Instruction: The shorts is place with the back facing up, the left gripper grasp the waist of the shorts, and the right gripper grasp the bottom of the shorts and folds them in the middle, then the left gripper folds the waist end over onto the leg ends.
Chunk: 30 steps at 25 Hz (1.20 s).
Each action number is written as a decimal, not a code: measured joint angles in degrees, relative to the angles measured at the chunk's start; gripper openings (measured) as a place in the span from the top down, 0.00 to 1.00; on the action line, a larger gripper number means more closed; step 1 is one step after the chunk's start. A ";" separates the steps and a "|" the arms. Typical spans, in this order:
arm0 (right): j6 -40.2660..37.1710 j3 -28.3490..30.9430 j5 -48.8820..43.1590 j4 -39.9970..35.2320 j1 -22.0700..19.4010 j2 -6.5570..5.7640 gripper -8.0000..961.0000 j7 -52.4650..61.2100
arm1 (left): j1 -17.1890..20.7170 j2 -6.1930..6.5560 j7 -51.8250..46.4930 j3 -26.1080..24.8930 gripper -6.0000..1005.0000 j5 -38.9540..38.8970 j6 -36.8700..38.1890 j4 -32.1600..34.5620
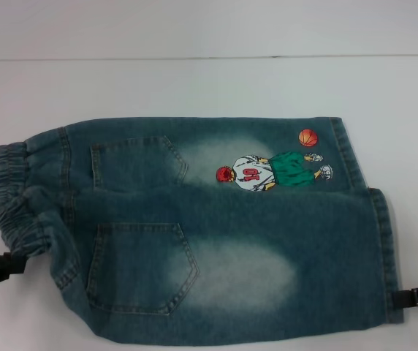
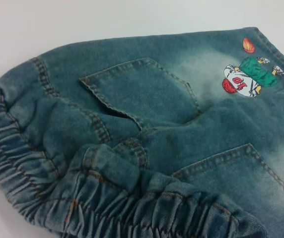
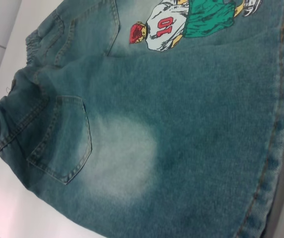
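Note:
The blue denim shorts lie flat on the white table, back side up, both patch pockets showing. The ruffled elastic waist is at the left and the two leg hems are at the right. The far hem sits by the small orange basketball and the player print. My left gripper is shut on the near corner of the waist, where the band bunches. My right gripper is closing on the near leg hem. The waistband fills the left wrist view, and the hem edges the right wrist view.
The white table runs behind the shorts to a pale wall line at the back. The near edge of the shorts lies close to the bottom of the head view.

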 joint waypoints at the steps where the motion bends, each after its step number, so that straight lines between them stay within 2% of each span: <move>1: 0.04 0.03 -0.01 -0.02 -0.02 0.00 0.60 -0.15 | 0.03 0.00 0.01 0.00 0.94 0.00 -0.04 -0.02; 8: 0.46 -0.36 -0.10 0.15 0.06 0.06 0.71 -0.31 | 0.14 0.02 0.05 0.00 0.94 0.02 0.06 -0.14; 13: 0.12 -0.35 -0.10 -0.51 0.00 -0.18 0.82 -0.18 | 0.16 0.01 0.07 -0.01 0.94 0.02 0.15 -0.51; 15: 0.12 -0.35 -1.06 -1.32 0.04 -0.34 0.79 0.81 | 0.12 0.01 0.07 0.00 0.94 0.02 0.14 -0.72; 19: 0.42 0.81 -2.72 -3.87 -0.27 0.16 0.74 2.15 | -0.08 0.01 0.08 0.00 0.94 0.02 -0.04 -0.89; 24: -0.81 3.18 -2.85 -4.17 -0.81 -0.36 0.55 2.62 | -0.44 0.01 0.05 0.00 0.94 0.02 0.28 -0.69; 30: -1.34 3.62 -2.67 -3.93 -1.55 -0.45 0.55 3.02 | -0.58 0.07 0.04 -0.01 0.94 0.02 0.27 -0.63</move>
